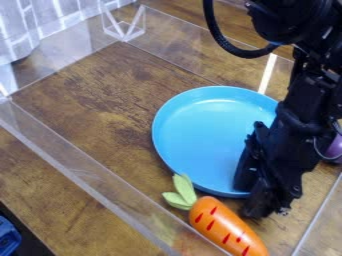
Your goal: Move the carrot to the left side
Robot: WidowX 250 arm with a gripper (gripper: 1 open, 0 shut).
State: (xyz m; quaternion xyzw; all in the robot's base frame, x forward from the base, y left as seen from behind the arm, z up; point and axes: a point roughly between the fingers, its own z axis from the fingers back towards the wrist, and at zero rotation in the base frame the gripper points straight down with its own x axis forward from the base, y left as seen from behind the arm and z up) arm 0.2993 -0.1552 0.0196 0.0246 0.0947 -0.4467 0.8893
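We have a single camera view, and we take the blue plate [201, 125] as our landmark: it is round, smooth and matte, a shallow plastic dish with a raised rim, lying on a table [94, 85] of dark brown wood with visible grain streaks. Clear acrylic walls [60, 150] enclose the table, glossy and hard-edged, catching pale reflections along their top edges. Just off the plate's near rim lies the carrot [223, 226], apart from the plate and close to the near clear wall: a small tapered toy of shiny orange plastic with darker grooves across its body, its light green leafy top [178, 193] pointing toward the plate's near-left edge. It rests free on the wood. Over the plate's right rim stands the black gripper [267, 190], angular and matte, pointing steeply down, its tips just beyond the carrot's thick end. The jaws look parted and hold nothing that we can see, though their dark shapes blur together. A purple rounded object [334, 148] peeks out at the plate's far right side.
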